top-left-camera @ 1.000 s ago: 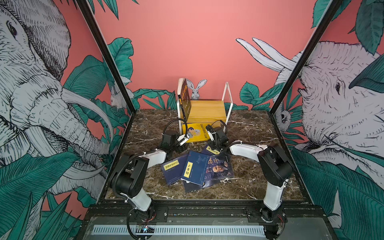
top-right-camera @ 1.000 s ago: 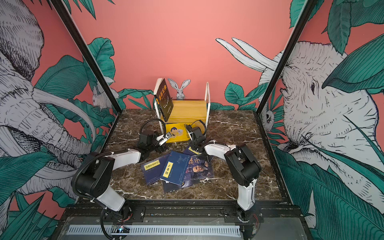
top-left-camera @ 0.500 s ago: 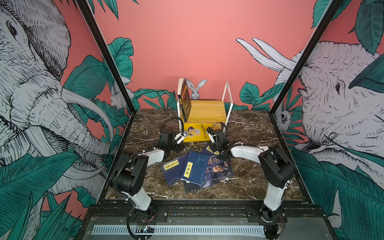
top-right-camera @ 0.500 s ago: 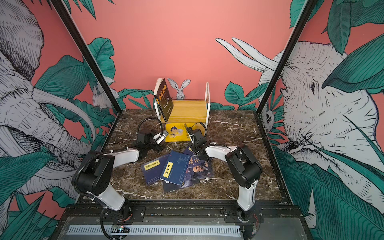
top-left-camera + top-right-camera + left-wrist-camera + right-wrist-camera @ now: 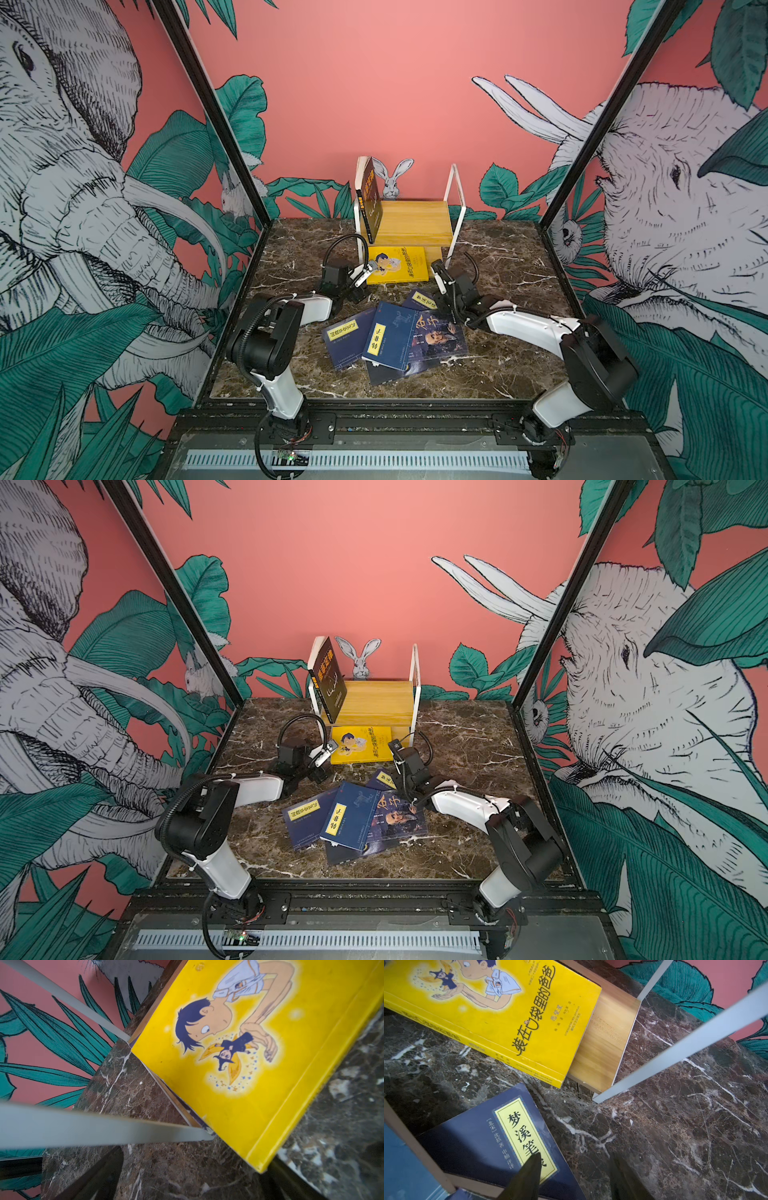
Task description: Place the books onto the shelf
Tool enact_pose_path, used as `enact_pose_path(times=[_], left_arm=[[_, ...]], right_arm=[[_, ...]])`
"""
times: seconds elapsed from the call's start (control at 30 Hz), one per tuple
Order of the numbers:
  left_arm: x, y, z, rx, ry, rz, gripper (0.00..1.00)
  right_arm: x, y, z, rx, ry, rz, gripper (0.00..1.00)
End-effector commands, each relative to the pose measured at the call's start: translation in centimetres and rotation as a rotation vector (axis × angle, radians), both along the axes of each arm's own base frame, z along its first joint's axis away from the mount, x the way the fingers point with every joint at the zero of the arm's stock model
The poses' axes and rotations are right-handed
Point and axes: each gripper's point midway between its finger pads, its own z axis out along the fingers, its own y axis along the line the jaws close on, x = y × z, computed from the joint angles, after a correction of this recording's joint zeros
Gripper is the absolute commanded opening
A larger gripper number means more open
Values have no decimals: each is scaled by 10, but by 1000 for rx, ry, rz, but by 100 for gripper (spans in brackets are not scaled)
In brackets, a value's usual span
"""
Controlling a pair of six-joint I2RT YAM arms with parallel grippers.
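Marble surface (image 5: 498, 257), pink jungle-print walls. Shelf (image 5: 409, 224) sits at the back middle, with a dark book (image 5: 370, 199) leaning on its top board at the left end. Yellow book (image 5: 405, 266) lies on the bottom board, sticking out the front. Navy books (image 5: 390, 336) are heaped on the surface in front. Your left gripper (image 5: 363, 272) is spread wide and empty, just beside the yellow book's left edge. Your right gripper (image 5: 439, 277) is parted, gripping nothing, by that book's right corner, one finger (image 5: 529, 1174) over a navy book.

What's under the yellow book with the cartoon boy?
The shelf's lower wooden board is under the yellow book. The book's near edge sticks out over the marble table. The cover hides whether anything else lies beneath.
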Motion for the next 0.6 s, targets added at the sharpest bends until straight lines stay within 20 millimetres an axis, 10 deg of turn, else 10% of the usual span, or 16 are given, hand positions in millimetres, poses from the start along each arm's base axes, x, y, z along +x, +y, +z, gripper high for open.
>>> enact_pose_path(times=[0.0,0.57], left_arm=[[20,2,27,-32,-89,50,100],[22,2,33,-44,-83,56,100]], right_arm=[[7,6,5,6,-8,5,54],[53,55,-18,-6,51,86,53]])
